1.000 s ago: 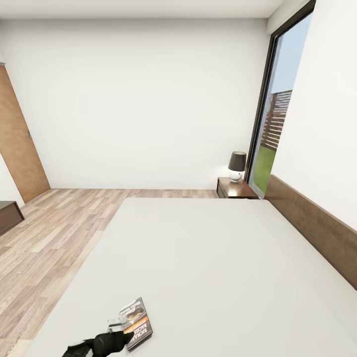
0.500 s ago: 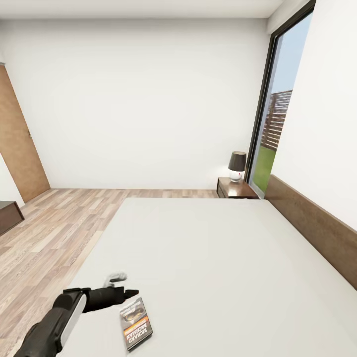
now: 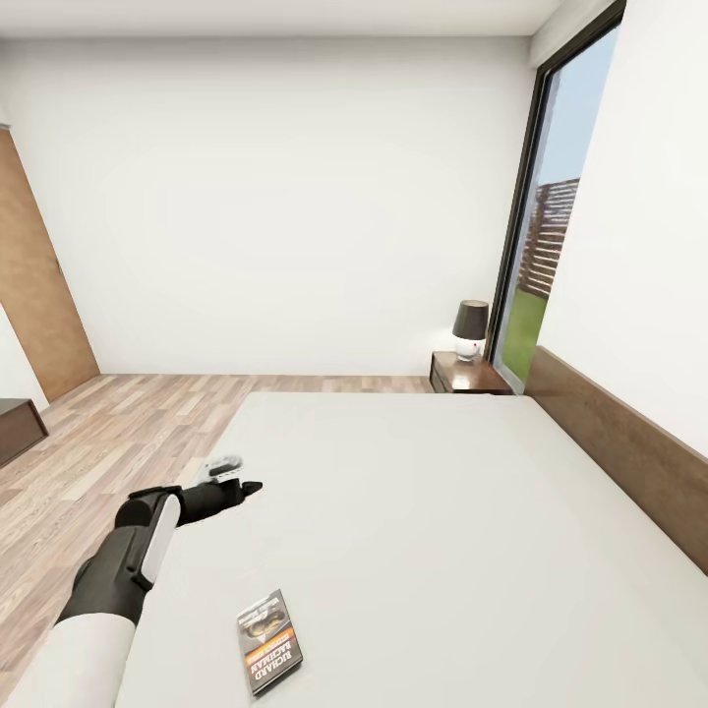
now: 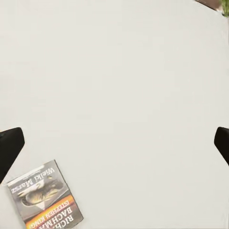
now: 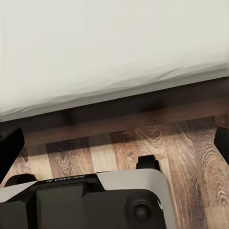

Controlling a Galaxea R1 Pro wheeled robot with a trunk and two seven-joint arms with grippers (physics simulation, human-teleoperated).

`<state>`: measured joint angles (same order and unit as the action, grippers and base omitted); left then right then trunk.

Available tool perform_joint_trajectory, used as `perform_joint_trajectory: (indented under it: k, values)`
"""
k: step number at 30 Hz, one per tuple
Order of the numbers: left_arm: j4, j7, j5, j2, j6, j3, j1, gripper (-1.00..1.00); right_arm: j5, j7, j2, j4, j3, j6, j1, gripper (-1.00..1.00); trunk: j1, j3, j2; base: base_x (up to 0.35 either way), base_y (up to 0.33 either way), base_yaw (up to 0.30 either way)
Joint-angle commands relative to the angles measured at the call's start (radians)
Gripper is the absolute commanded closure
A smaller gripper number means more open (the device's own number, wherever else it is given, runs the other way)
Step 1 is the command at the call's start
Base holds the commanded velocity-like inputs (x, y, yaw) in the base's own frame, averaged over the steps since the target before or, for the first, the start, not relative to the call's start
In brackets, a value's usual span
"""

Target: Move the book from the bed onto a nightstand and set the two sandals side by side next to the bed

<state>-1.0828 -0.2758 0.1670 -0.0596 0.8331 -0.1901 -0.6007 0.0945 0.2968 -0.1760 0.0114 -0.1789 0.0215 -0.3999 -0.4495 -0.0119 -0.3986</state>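
Note:
The book (image 3: 268, 641) lies flat on the pale mattress of the bed (image 3: 423, 511), near its front left corner, with its dark cover and orange band up. My left gripper (image 3: 233, 476) hovers open above the mattress, well beyond the book and a little to its left. In the left wrist view the book (image 4: 45, 196) lies below and to one side of the open left gripper (image 4: 114, 143), with nothing between the fingertips (image 4: 9, 149). The right gripper (image 5: 114, 145) is open over the bed's edge and the floor. A nightstand (image 3: 468, 375) stands at the bed's far right corner. The sandals are out of view.
A dark-shaded lamp (image 3: 470, 328) stands on the nightstand. A brown headboard (image 3: 629, 447) runs along the right wall beside a tall window (image 3: 551, 226). Part of a long low dark cabinet (image 3: 18, 429) shows at the left over the plank floor (image 3: 108, 452). The robot's base (image 5: 86, 198) is below the right gripper.
My left arm has risen from the book and reached farther over the bed. The book has stayed flat in place.

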Motion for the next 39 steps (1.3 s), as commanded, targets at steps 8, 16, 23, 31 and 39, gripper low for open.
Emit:
perform_joint_trajectory:
  k: [8, 16, 23, 31, 39]
  values:
    - [-0.015, 0.141, 0.026, 0.043, -0.118, -0.033, -0.019, -1.0, 0.007, 0.007, 0.0, 0.0, -0.002, 0.013, 0.0, -1.0, 0.0, -0.001, -0.001, 0.0, 0.0, 0.0]
    - [0.091, 0.255, 0.023, 0.126, -0.248, -0.034, -0.022, -1.0, 0.007, 0.007, 0.0, 0.001, -0.002, 0.014, 0.0, -1.0, 0.0, -0.007, -0.001, 0.0, 0.0, 0.0]
    - [0.153, 0.285, 0.022, 0.144, -0.256, -0.03, -0.022, -1.0, 0.008, 0.007, -0.001, 0.001, -0.002, 0.015, 0.0, -1.0, 0.0, -0.018, -0.001, 0.0, 0.0, 0.0]
    - [0.188, 0.284, 0.02, 0.141, -0.258, -0.031, -0.022, -1.0, 0.012, 0.007, -0.002, 0.001, -0.002, 0.014, 0.0, -1.0, 0.0, -0.03, -0.001, 0.0, 0.0, 0.0]
    - [0.19, 0.283, 0.021, 0.141, -0.258, -0.031, -0.023, -1.0, 0.01, 0.007, -0.002, 0.001, -0.002, 0.014, 0.0, -1.0, 0.0, -0.043, -0.001, 0.0, 0.0, 0.0]
